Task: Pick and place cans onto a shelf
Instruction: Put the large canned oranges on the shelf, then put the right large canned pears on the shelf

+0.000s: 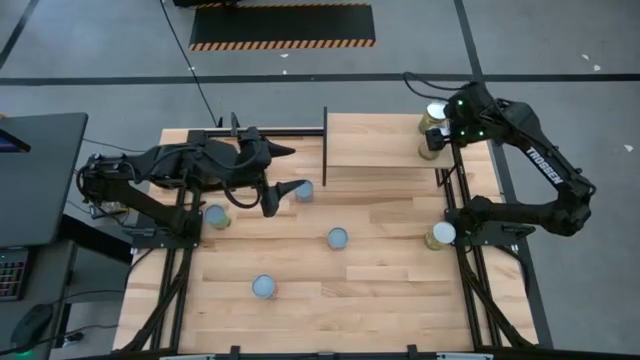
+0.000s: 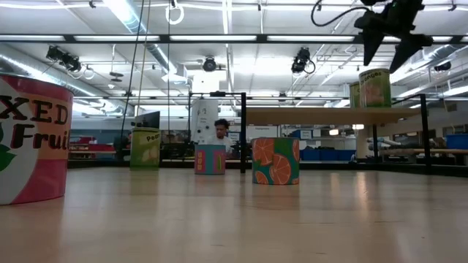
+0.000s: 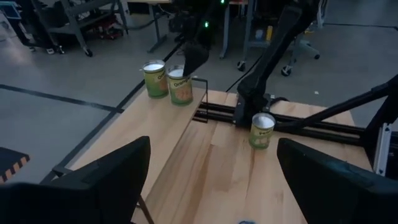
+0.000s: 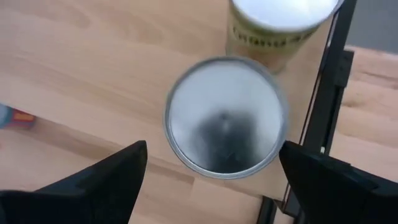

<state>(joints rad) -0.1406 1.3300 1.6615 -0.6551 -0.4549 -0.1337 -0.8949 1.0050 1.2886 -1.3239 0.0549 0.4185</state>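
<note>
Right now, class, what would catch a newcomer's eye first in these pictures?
The right gripper hovers with open jaws straight above a can on the shelf, beside a second can at the shelf's far right corner. The left gripper, also open, reaches out over the table, where more cans stand scattered.

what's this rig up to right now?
Two arms are moving cans onto the raised shelf. Two yellow-green cans already stand at the shelf's right end. The right claw hangs open directly above the nearer can, not gripping it. The left claw is open and empty, above the table near the shelf's dark panel. More cans are on the tabletop: a blue one by the left claw, others mid-table, and one by the right arm's base.
</note>
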